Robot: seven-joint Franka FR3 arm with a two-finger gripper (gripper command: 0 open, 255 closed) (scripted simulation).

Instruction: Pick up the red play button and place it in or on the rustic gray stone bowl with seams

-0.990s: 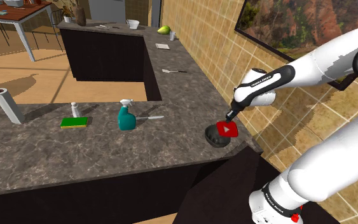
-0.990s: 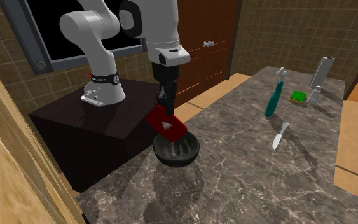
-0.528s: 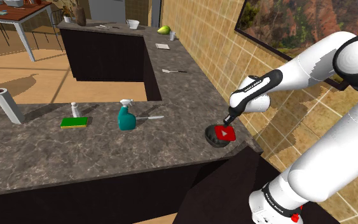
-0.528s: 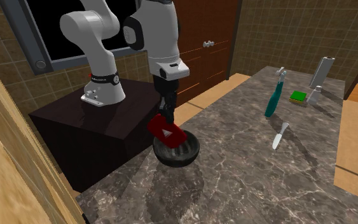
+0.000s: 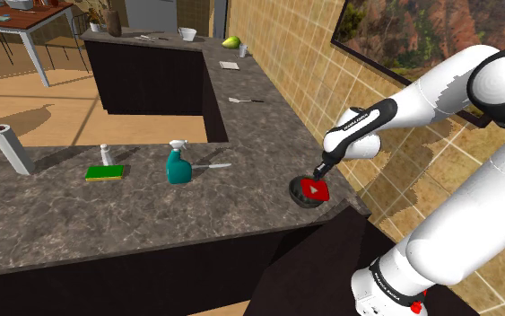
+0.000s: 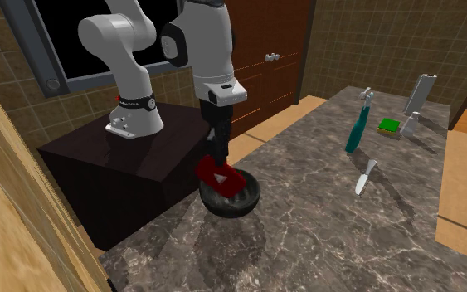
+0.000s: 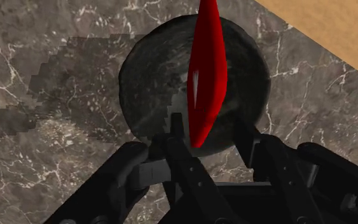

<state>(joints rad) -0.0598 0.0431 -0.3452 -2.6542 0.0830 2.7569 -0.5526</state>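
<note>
Gripper [image 7: 210,128]: black fingers spread apart on either side of the red play button [image 7: 206,76] and not clasping it. The button stands tilted on edge with its lower end inside the dark stone bowl [image 7: 152,83]. The bowl rests on the marbled countertop [image 7: 44,95] near the stand. Farther along the counter are a teal spray bottle [image 5: 178,167], a green sponge [image 5: 104,173] and a paper roll [image 5: 13,148].

open counter [image 6: 323,228] beside bowl [image 6: 238,204] | spray bottle [image 6: 357,128], knife [image 6: 364,177] well apart | stand [image 6: 124,166] close
</note>
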